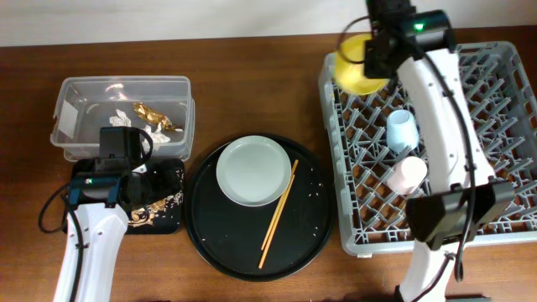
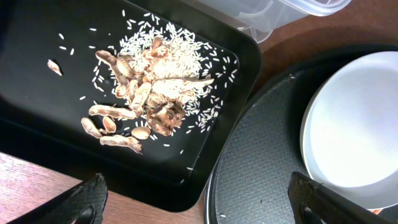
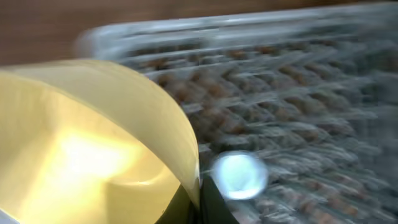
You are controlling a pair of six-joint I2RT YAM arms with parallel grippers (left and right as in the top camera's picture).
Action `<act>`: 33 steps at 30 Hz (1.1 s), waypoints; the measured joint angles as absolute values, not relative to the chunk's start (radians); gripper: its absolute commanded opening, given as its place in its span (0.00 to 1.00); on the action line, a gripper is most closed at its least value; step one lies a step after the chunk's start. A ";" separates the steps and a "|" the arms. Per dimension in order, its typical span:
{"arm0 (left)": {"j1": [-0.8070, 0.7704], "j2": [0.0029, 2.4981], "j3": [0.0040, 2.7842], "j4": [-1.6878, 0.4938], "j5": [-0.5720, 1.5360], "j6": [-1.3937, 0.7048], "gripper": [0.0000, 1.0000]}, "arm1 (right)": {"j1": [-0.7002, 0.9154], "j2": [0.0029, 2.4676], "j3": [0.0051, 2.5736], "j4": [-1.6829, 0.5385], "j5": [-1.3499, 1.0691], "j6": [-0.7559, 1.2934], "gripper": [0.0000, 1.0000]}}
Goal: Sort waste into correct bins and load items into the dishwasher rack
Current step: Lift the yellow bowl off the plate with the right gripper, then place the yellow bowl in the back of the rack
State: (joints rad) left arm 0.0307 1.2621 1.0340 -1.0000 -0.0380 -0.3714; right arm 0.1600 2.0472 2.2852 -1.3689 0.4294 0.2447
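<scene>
The yellow bowl (image 1: 357, 69) is off the table, tilted on edge over the 10 o'clock corner of the dishwasher rack (image 1: 503, 180), partly overhanging the rack's left rim. The right gripper (image 1: 377, 57) sits just at the bowl's 3 o'clock side and is clamped on its rim. In the blurred right wrist view, one dark finger (image 3: 211, 211) presses against the bowl's edge at 5 o'clock.

Inside the rack, the light-blue cup (image 1: 402, 130) lies at about 5 o'clock from the bowl. The pink cup (image 1: 411, 176) is just beyond it along the same line.

At 9 o'clock from the rack is the round black tray (image 1: 239, 252). It carries the grey-green plate (image 1: 254, 170) in its upper half and a pair of chopsticks (image 1: 278, 214) slanting off the plate's 4 o'clock edge.

At 9 o'clock from that tray lies the flat black tray (image 2: 37, 37) with the food scraps (image 2: 146, 99) and scattered rice heaped in it. The left gripper (image 2: 199, 200) hangs above this tray's corner nearest the round tray, its jaws wide apart and holding nothing.

The clear tub (image 1: 75, 88) stands at 12 o'clock from the flat tray and holds the foil wrapper (image 1: 157, 117) and tissue pieces (image 1: 122, 113).
</scene>
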 measured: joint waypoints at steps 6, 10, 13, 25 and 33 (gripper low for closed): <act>0.031 1.262 1.034 -0.999 -0.038 -0.371 0.92 | 0.073 2.114 2.175 -1.226 0.962 0.465 0.04; 0.031 1.262 1.034 -0.999 -0.038 -0.371 0.92 | 0.073 2.188 1.977 -1.084 1.065 0.471 0.04; 0.031 1.262 1.034 -0.999 -0.038 -0.371 0.92 | 0.073 2.193 1.910 -1.042 1.094 0.477 0.04; 0.031 1.262 1.034 -0.999 -0.038 -0.371 0.92 | 0.115 2.193 1.894 -1.032 0.931 0.493 0.05; 0.031 1.262 1.034 -0.999 -0.038 -0.371 0.92 | 0.114 2.080 1.894 -1.209 0.644 0.482 0.99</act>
